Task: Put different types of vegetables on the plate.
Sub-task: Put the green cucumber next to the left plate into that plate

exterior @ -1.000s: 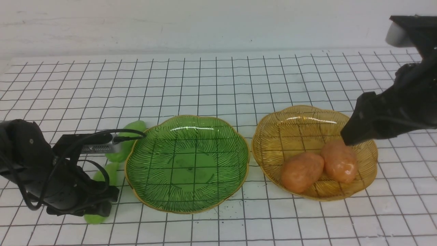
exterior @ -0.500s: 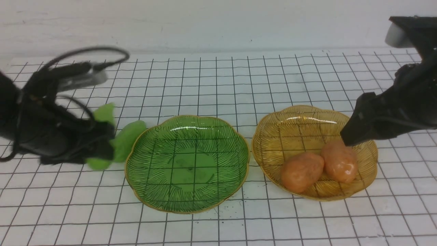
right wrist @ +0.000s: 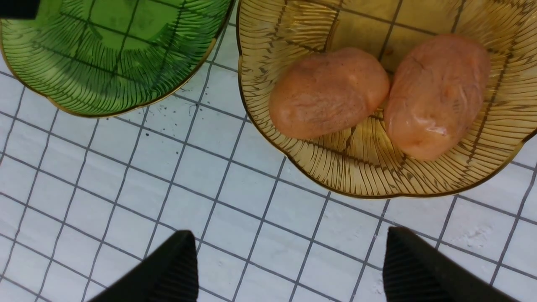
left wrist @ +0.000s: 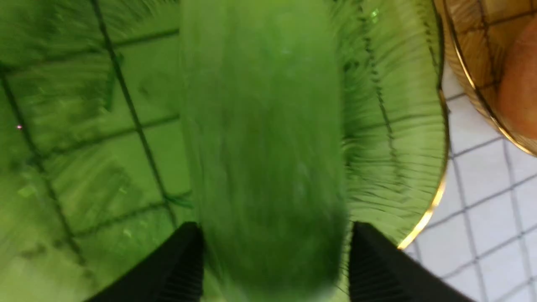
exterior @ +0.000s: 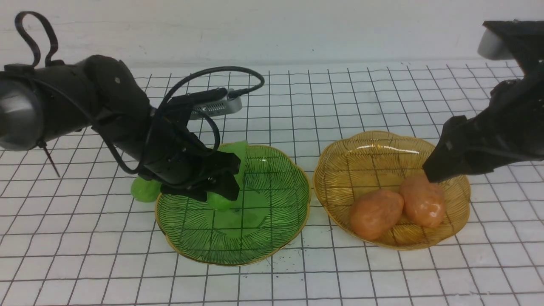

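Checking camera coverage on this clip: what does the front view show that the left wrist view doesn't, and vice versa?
Front only: a second cucumber outside the green plate, and the open right gripper near the amber plate. Left wrist only: close detail of the left gripper flanking the first cucumber. Shared: that cucumber, both plates, one potato.

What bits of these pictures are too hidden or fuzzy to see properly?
Left wrist view: the held cucumber is blurred, so whether the left gripper squeezes it is unclear.
Front view: the left arm hides most of the other cucumber.
Front view: green against green obscures whether the held cucumber touches the green plate.
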